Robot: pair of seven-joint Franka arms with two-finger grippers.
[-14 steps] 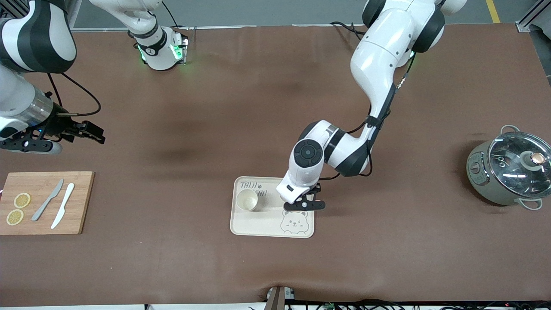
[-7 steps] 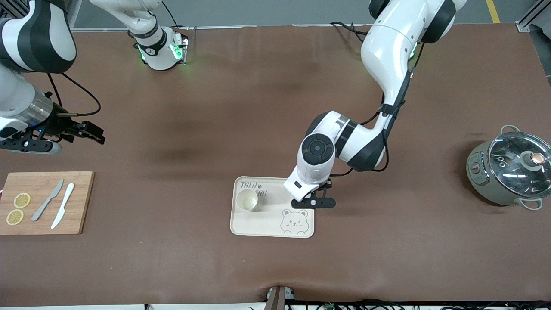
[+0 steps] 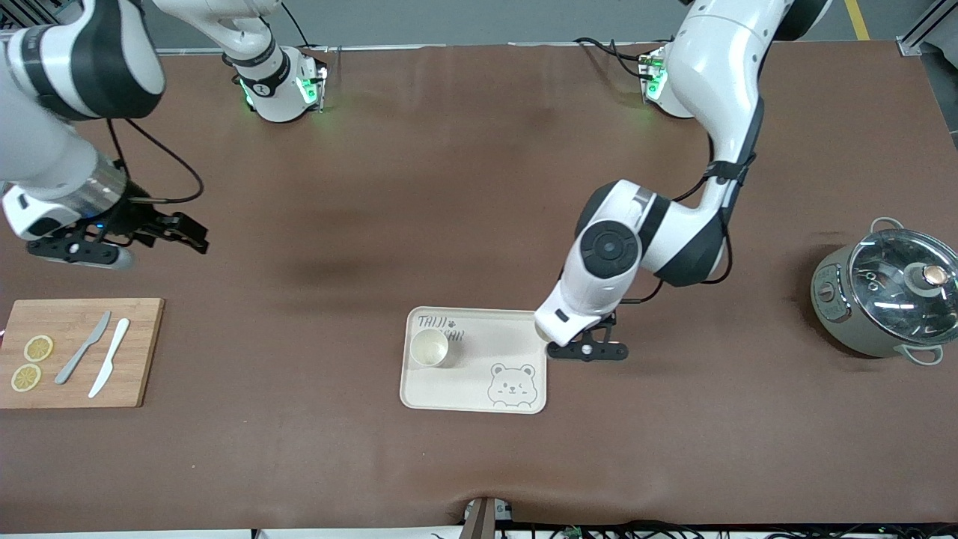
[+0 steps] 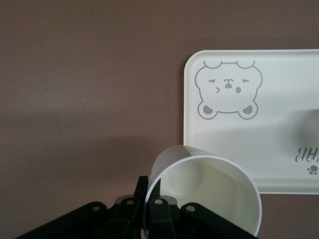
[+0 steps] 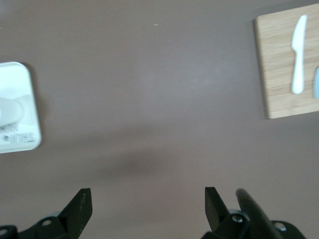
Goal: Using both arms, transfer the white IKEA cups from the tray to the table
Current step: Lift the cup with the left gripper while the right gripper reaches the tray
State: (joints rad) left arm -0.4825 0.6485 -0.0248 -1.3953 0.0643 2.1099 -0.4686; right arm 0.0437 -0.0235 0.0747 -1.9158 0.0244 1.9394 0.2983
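Between left-gripper [image 4: 149, 219] jaws, wrist view alone shows a cup [image 4: 204, 194].

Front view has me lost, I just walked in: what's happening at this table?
The left hand is shut on one white cup, holding it over the tray's edge toward the left arm's end of the table. The other cup sits on the tray. The right hand hangs open above the table near the cutting board.

We see even, bright overhead light on the brown cloth-covered counter [image 3: 419, 187], soft dark shadows beneath both arms, glare on the round glass pot lid [image 3: 902, 273], and slight blur in the right wrist view.
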